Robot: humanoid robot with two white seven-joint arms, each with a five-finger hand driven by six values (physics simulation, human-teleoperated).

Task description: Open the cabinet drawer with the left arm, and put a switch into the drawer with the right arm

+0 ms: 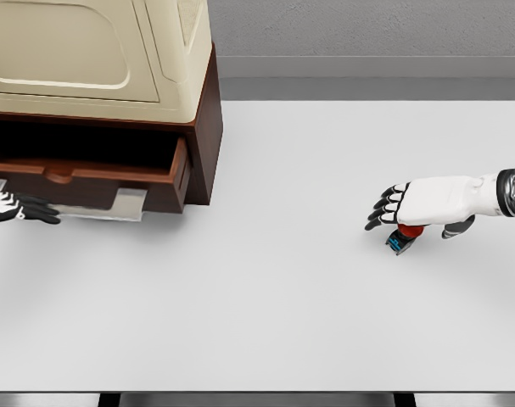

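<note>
Right hand (418, 208) hovers palm-down over the switch (403, 236), a small red-and-blue object on the white table (265, 297); fingers (384, 210) extended and only slightly curled, thumb beside the switch, grasp not closed. Left hand (15, 209), fingers straight and relaxed, lies below the front of the pulled-out cabinet drawer (87, 182).

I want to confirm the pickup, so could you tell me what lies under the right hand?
Beneath the right hand a small red and blue switch peeks out on the table. The palm covers most of it, so any grasp is unclear.
</note>
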